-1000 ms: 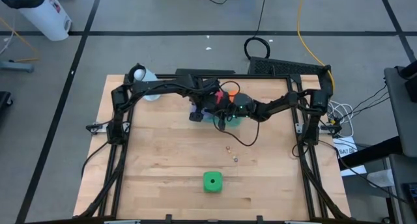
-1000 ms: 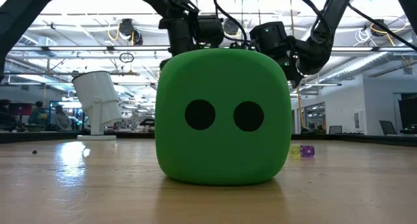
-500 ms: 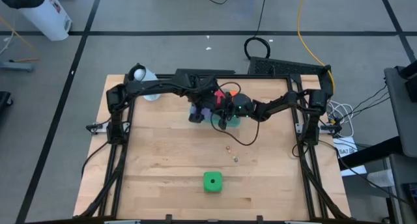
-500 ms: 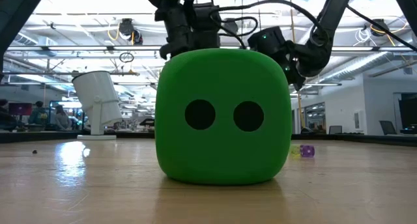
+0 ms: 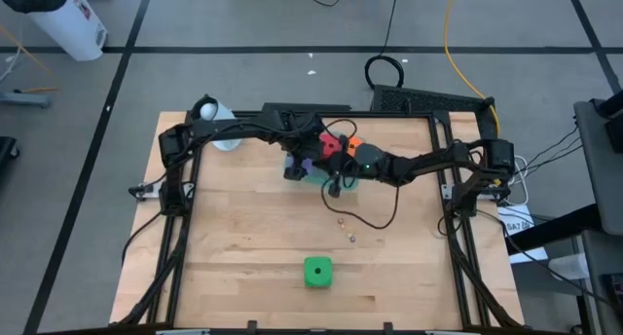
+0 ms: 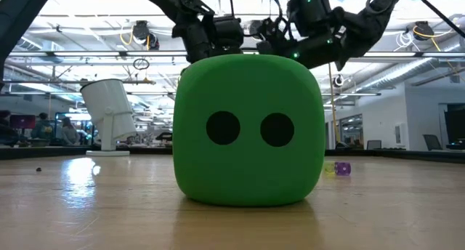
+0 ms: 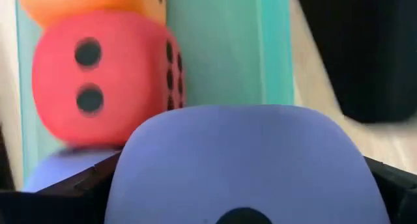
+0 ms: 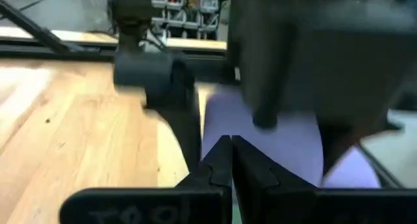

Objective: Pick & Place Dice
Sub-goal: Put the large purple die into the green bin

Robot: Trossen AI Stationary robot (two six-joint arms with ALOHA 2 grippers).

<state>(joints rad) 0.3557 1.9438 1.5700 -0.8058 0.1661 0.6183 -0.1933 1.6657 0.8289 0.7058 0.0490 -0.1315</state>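
My left gripper [image 5: 310, 163] is over the flat teal tray [image 7: 221, 48] at the table's far middle, with a purple die [image 7: 241, 165] filling the gap between its fingers. On the tray lie a red die [image 7: 98, 74], an orange die [image 7: 98, 2] beyond it, and a second purple die [image 7: 58, 168] lower down. My right gripper [image 8: 231, 160] is shut and nearly level, just right of the left gripper, pointing at the held die with nothing in it. A green die [image 5: 317, 271] rests on its base near the table's front edge. My left gripper has the purple die between its two fingers, one on each of two opposite sides [image 7: 120, 178]. The fingers come steeply from above, slanting from the table's left. The die sits above the tray; its underside is hidden, so I cannot tell whether it rests on anything.
A white cup-like object [image 5: 209, 111] stands at the far left corner. A few tiny dice [image 5: 346, 228] lie on the bare wood between the tray and the green die. A black cable [image 5: 375, 213] hangs from the right arm. The green die fills the low view's middle.
My right gripper, still shut, has risen above the tray and rolled a little. The dice on the tray and the green die stay where they were.
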